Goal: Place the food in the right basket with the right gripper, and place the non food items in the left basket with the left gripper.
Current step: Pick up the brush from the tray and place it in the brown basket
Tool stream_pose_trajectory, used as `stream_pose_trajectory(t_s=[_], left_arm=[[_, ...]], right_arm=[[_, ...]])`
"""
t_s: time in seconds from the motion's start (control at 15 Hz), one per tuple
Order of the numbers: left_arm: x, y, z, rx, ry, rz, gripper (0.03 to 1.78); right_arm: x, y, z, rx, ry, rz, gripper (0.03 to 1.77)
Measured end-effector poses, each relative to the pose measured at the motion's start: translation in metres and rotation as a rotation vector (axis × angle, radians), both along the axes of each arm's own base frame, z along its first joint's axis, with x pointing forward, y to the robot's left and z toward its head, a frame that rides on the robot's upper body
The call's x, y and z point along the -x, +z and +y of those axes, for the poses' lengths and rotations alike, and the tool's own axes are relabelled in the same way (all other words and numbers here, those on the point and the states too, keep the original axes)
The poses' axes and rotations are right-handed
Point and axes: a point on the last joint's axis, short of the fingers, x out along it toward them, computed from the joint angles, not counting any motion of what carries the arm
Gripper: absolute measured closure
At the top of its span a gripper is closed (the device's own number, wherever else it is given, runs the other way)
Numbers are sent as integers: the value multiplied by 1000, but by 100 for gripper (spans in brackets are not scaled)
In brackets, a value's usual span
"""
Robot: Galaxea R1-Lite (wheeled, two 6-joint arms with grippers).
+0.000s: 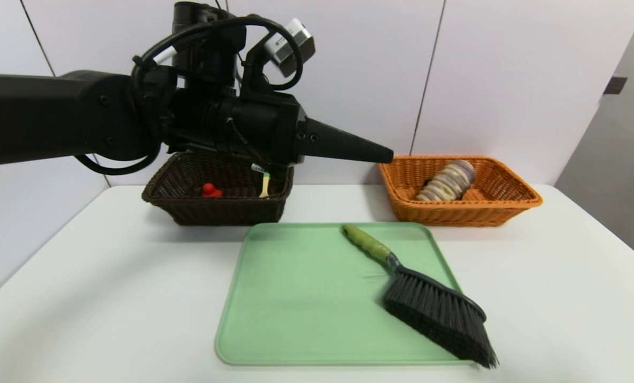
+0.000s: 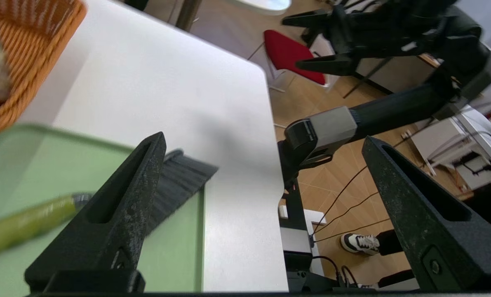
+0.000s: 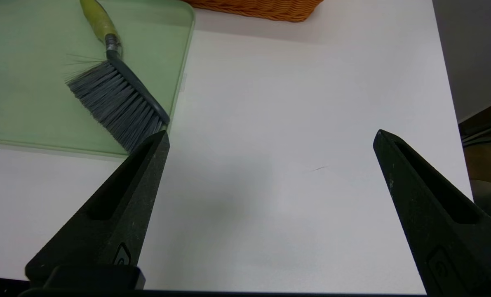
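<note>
Left gripper [image 2: 264,140] wide open, empty, up in front of dark basket [image 1: 189,210] at 11 o'clock, right gripper [image 3: 270,138] wide open over bare table [image 3: 290,123], brush [image 1: 428,298] on green tray [image 1: 295,298] at 4 o'clock, striped roll [image 1: 447,181] in orange basket [image 1: 503,210] at 1 o'clock.
</note>
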Motion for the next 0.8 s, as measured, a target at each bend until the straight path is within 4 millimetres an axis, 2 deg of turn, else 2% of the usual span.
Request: stream_pose_trajectory(t_s=[0.13, 0.27, 0.4, 0.6, 0.8], left_arm=[[4, -5, 3, -106, 166, -18, 12], [4, -14, 1, -208, 327, -119, 12], [3, -19, -1, -236, 405, -199, 12], [-1, -32, -3, -236, 424, -338, 12], [-4, -45, -8, -195, 318, -488, 12]], right_arm=[[1, 0, 0, -2, -1, -4, 9], [2, 0, 0, -4, -1, -6, 9], [2, -1, 0, -5, -1, -6, 9], [4, -2, -1, -32, -12, -6, 9], [5, -4, -1, -45, -18, -4, 9]])
